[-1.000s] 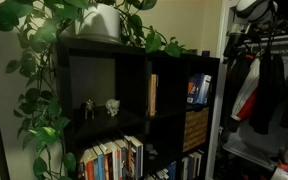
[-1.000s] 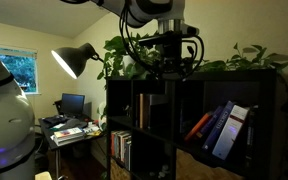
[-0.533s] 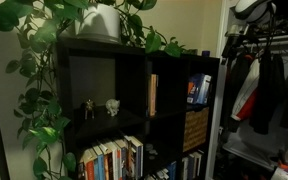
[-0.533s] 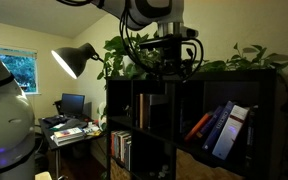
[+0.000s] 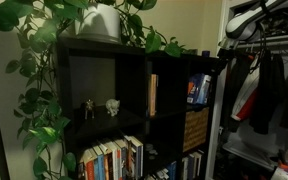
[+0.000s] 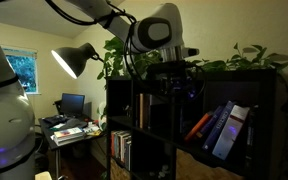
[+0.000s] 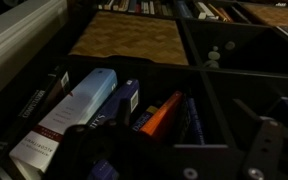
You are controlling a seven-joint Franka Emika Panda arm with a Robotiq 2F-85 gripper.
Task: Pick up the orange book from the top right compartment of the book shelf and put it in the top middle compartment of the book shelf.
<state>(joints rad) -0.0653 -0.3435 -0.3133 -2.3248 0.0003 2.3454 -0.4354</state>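
Here, the book shelf, a black grid of square cubbies, fills both exterior views. A leafy vine trails from a white pot on its top board and hangs down one side.

The arm enters an exterior view from the upper corner as a long white link. It bends at a large rounded joint above the shelf's top edge and turns the wrist downward. The gripper hangs below that joint, in front of the upper row of cubbies and about level with the top board. Its jaws are spread wide and hold nothing. In the wrist view black fingers show near the lower edge, in front of the books.

The top right compartment holds the blue-and-white books, and a woven basket sits in the cubby beneath it. The top middle compartment holds only a few books, upright against its side wall.

The orange book stands in the top right compartment, tilted against the neighbouring blue volumes. In the wrist view it lies near the centre of the picture, between two dark blue books, with its cover free of the gripper.

Two figurines stand on the floor of the remaining upper cubby. A desk lamp is lit beside the shelf
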